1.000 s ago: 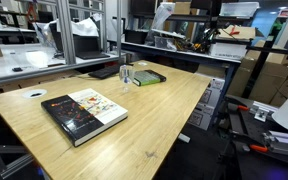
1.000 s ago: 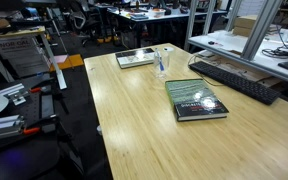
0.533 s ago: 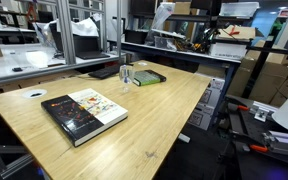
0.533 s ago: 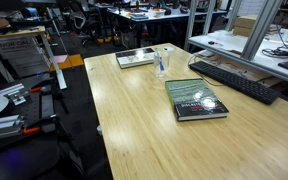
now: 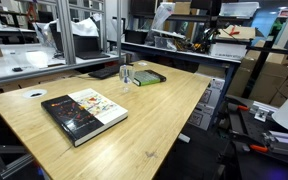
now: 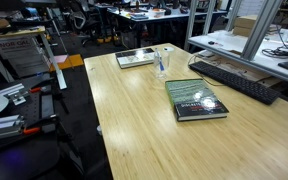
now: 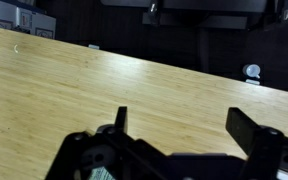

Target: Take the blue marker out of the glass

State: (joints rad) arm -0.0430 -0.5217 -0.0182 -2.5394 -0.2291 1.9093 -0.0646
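Note:
The small clear glass (image 5: 126, 77) stands upright near the far end of the wooden table (image 5: 154, 120), next to a flat green book (image 5: 149, 77). It also shows in an exterior view (image 6: 161, 65) with the blue marker (image 6: 161, 68) standing inside it. My gripper (image 7: 184, 125) appears in the wrist view and in one exterior view. Its two dark fingers are spread wide over bare wood with nothing between them. Neither the glass nor the marker shows in the wrist view. The arm is seen in only one exterior view.
A dark book with a picture cover (image 5: 82, 113) lies near one end of the table and shows in both exterior views (image 6: 195, 99). The green book (image 6: 135, 58) lies beside the glass. A keyboard (image 6: 234, 80) sits on the table, along its edge. Cluttered benches and boxes surround the table.

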